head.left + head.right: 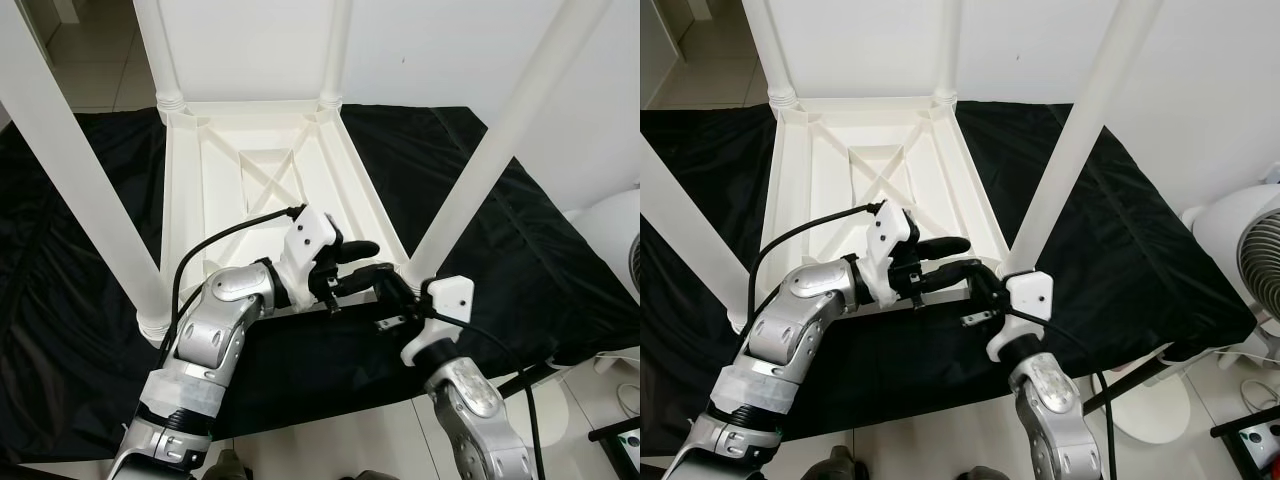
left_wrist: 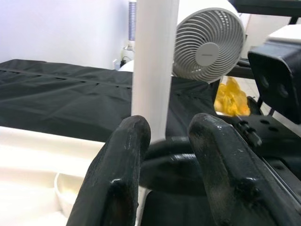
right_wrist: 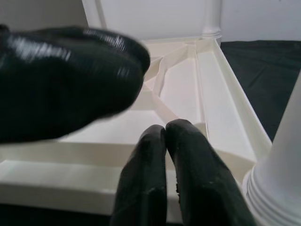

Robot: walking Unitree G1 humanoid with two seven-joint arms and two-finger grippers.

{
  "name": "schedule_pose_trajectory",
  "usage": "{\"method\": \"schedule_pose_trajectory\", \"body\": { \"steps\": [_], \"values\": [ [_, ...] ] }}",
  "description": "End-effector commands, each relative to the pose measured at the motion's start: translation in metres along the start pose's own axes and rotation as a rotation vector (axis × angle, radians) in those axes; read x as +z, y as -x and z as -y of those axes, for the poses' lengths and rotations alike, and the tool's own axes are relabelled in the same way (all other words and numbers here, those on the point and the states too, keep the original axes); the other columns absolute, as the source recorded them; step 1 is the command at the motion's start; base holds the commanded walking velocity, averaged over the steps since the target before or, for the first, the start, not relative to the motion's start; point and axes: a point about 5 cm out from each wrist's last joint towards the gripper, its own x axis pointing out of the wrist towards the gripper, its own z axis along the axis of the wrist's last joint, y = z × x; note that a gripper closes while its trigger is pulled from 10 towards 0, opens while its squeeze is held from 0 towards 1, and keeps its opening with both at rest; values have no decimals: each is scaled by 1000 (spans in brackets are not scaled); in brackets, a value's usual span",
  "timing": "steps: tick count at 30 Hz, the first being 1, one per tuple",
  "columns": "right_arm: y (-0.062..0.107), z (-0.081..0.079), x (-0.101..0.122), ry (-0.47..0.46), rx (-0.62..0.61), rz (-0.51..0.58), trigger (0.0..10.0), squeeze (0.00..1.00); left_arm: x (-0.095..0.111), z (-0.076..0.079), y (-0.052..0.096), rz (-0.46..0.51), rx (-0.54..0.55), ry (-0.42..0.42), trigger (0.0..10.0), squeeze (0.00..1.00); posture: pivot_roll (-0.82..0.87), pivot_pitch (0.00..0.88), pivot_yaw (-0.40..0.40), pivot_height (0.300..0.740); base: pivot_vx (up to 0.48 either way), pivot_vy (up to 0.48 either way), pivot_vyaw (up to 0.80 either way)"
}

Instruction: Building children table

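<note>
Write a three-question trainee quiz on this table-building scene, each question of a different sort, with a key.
1. True or false: the white table top lies upside down on the black cloth with its legs pointing up.
2. Multiple choice: where do the left gripper and the right gripper meet? A) at the far edge of the table top B) at its near edge, beside the near right leg C) over the fan
3. Fill in: in the right wrist view, the right gripper's fingers are pressed ____.

Key:
1. True
2. B
3. together
</note>
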Motion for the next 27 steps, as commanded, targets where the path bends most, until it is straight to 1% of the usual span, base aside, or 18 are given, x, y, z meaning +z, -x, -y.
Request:
{"method": "schedule_pose_trajectory", "body": {
  "steps": [1,2,3,4,5,6,7,8,9,10,12,14,15,16,20,21,25,27],
  "values": [
    [-2,6,-2,16,-26,-12,10000,0,0,-3,-1,-2,120,5,10000,0,41,10,-63,740,0,0,0],
    [-4,13,1,24,-54,0,10000,0,-2,1,0,-9,84,-13,10000,0,44,6,-67,740,0,0,0],
    [-4,13,1,24,-54,0,10000,0,-2,1,0,-9,84,-13,10000,0,44,6,-67,740,0,0,0],
    [-4,21,3,40,-90,10,10000,0,-4,6,2,-23,52,-23,10000,0,44,2,-68,740,0,0,0],
    [-4,21,3,40,-90,10,10000,0,-4,6,2,-23,52,-23,10000,0,44,2,-68,740,0,0,0],
    [-2,30,5,63,-131,15,10000,0,-8,11,4,-51,19,-37,10000,0,45,1,-70,740,0,0,0],
    [-2,30,5,63,-131,15,10000,0,-8,11,4,-51,19,-37,10000,0,45,1,-70,740,0,0,0],
    [1,40,7,68,-174,18,10000,0,-12,14,6,-76,1,-46,10000,0,45,0,-69,740,0,0,0],
    [1,40,7,68,-174,18,10000,0,-12,14,6,-76,1,-46,10000,0,45,0,-69,740,0,0,0],
    [2,45,7,69,-199,19,10000,0,-15,16,7,-91,-6,-49,10000,0,43,0,-69,740,0,0,0],
    [5,55,9,86,-241,26,10000,0,-17,15,9,-101,22,-64,10000,0,42,0,-67,740,0,0,0],
    [9,68,13,91,-315,44,10000,0,-19,7,10,-98,98,-36,10000,0,42,0,-65,740,0,0,0],
    [9,68,13,91,-315,44,10000,0,-19,7,10,-98,98,-36,10000,0,42,0,-65,740,0,0,0],
    [11,76,15,96,-354,53,10000,0,-19,8,12,-96,97,-30,10000,0,42,0,-63,740,0,0,0],
    [17,85,17,118,-400,58,10000,0,-18,18,22,-100,2,-27,10000,0,43,1,-62,740,0,0,0],
    [17,85,17,118,-400,58,10000,0,-18,18,22,-100,2,-27,10000,0,43,1,-62,740,0,0,0],
    [21,90,16,126,-428,53,10000,0,-18,21,31,-116,-32,-33,10000,0,43,4,-59,740,0,0,0],
    [25,97,18,135,-455,56,10000,0,-19,28,42,-151,-113,-12,10000,0,46,11,-57,740,0,0,0]
  ]
}}
